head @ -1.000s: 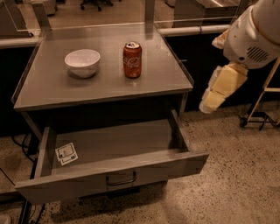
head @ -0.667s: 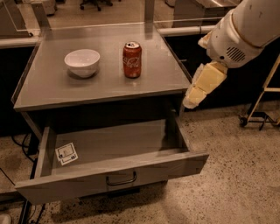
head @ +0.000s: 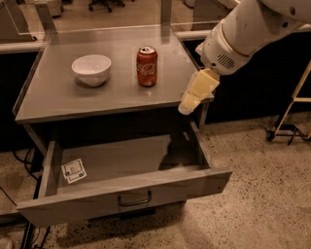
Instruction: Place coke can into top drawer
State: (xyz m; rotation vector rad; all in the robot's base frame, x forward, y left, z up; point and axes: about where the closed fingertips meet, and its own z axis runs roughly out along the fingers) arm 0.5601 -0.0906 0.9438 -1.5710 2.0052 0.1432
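Observation:
The red coke can [head: 146,66] stands upright on the grey cabinet top [head: 58,102], to the right of a white bowl [head: 91,69]. The top drawer [head: 126,168] is pulled open below; it holds only a small white tag [head: 73,170] at its left, and its front panel has a dark curved handle [head: 134,200]. My gripper [head: 188,103] hangs from the white arm at the cabinet's right front edge, above the drawer's right end. It is to the right of the can, nearer the camera, and apart from it. It holds nothing.
A metal stand with wheels [head: 290,127] is on the speckled floor [head: 262,214] at the right. Cables [head: 22,160] hang at the cabinet's left. Chair bases [head: 104,4] show at the far back.
My arm and gripper have moved left, from right of the cabinet to its right front edge, closer to the can. The can, bowl and drawer have not moved.

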